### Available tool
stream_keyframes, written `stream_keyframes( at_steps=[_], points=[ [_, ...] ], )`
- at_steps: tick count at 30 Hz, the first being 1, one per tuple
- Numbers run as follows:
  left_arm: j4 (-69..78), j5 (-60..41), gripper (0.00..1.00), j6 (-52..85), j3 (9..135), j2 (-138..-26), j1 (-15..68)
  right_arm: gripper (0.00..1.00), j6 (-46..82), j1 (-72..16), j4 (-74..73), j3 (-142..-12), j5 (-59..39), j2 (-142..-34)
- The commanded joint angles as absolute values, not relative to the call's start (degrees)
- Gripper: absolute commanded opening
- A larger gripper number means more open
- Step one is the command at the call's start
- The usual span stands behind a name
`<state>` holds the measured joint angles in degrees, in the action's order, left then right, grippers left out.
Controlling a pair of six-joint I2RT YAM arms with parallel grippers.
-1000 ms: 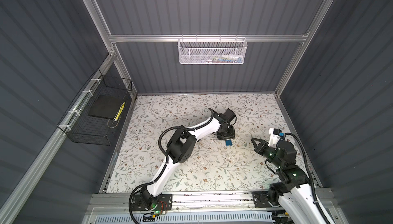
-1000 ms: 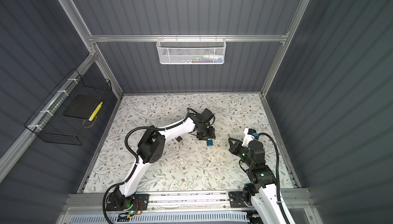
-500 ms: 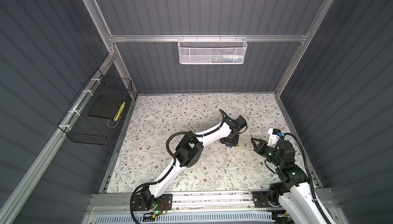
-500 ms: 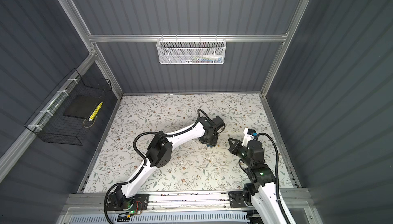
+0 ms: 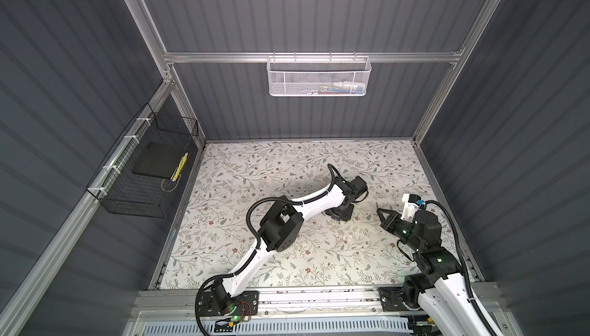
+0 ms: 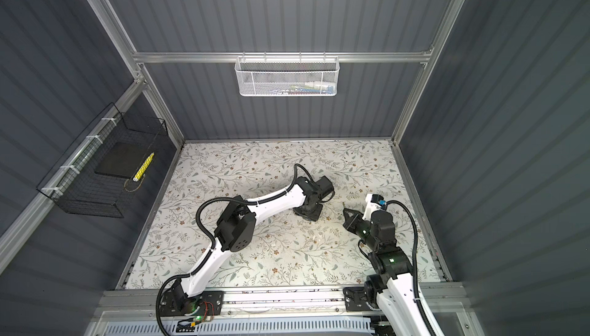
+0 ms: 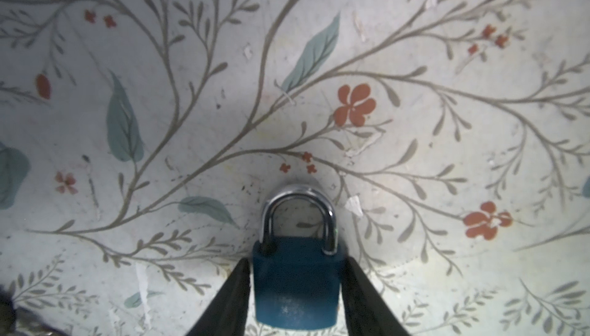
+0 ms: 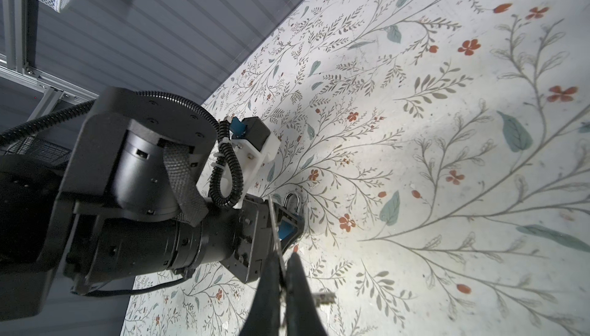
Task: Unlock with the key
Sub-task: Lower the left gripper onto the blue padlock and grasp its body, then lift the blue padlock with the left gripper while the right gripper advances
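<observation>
**Status.** My left gripper (image 7: 297, 260) is set on the blue padlock (image 7: 295, 289), which lies flat on the table (image 7: 415, 120). Both fingers (image 7: 230, 299) are closing on the flanks of its body, not yet pressing. The shackle (image 7: 299, 189) points sideways along the table and sits home in the body, so I judge the padlock locked. My right gripper (image 8: 282, 264) is clamped tight on the key (image 8: 274, 222). It sits near the left gripper but apart from the padlock, with the blade sticking out towards it.

**Risks, as I judge them.**
1. No view shows the keyway. It presumably sits in the end of the body opposite the shackle. If so, the key has no easy way in until the padlock is lifted and turned. Pressing on as things lie would drive the blade into my own fingers.
2. My hold will be on two smooth, narrow flanks only. Insertion force or the turning twist could pivot the padlock between the fingers or squeeze it out.
3. The key is pinched at one end with a long blade free. Any off-axis contact may swivel it in the jaws and lose the alignment.
4. The two grippers work close together. A careless approach could knock the left one and shift the padlock.
</observation>
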<state>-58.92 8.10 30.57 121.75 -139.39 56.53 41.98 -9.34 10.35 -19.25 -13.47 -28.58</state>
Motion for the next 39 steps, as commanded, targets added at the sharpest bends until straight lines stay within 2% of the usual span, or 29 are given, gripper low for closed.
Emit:
stream_keyframes(
  at_steps=[1,6,11,15,26,30,39],
  points=[
    [-59.5,6.19,0.51,30.38,120.85,-138.32,56.01,0.0,42.28,-9.05,9.48,-18.94,-13.01,-28.28],
    [-58.44,4.13,0.5,31.18,119.61,-138.34,55.58,0.0,42.19,-9.05,10.06,-18.89,-12.66,-27.58],
    [-58.45,0.78,0.31,32.08,118.49,-138.66,55.29,0.0,42.32,-9.07,9.93,-18.71,-12.43,-27.24],
    [-56.48,0.18,0.25,32.76,117.14,-137.95,54.7,0.0,42.45,-9.05,9.49,-18.37,-12.87,-27.36],
    [-46.84,-1.18,0.24,42.91,100.43,-121.85,47.8,0.0,41.13,-9.26,4.28,-17.97,-18.64,-30.41],
    [-44.69,-1.8,0.24,46.63,95.72,-115.85,45.14,0.0,41.35,-9.7,-1.61,-17.49,-25.45,-34.04],
    [-39.03,-2.37,0.24,56.81,87.24,-104.47,41.62,0.0,39.66,-20.12,-14.61,-17.45,-24.0,-42.08]
  ],
)
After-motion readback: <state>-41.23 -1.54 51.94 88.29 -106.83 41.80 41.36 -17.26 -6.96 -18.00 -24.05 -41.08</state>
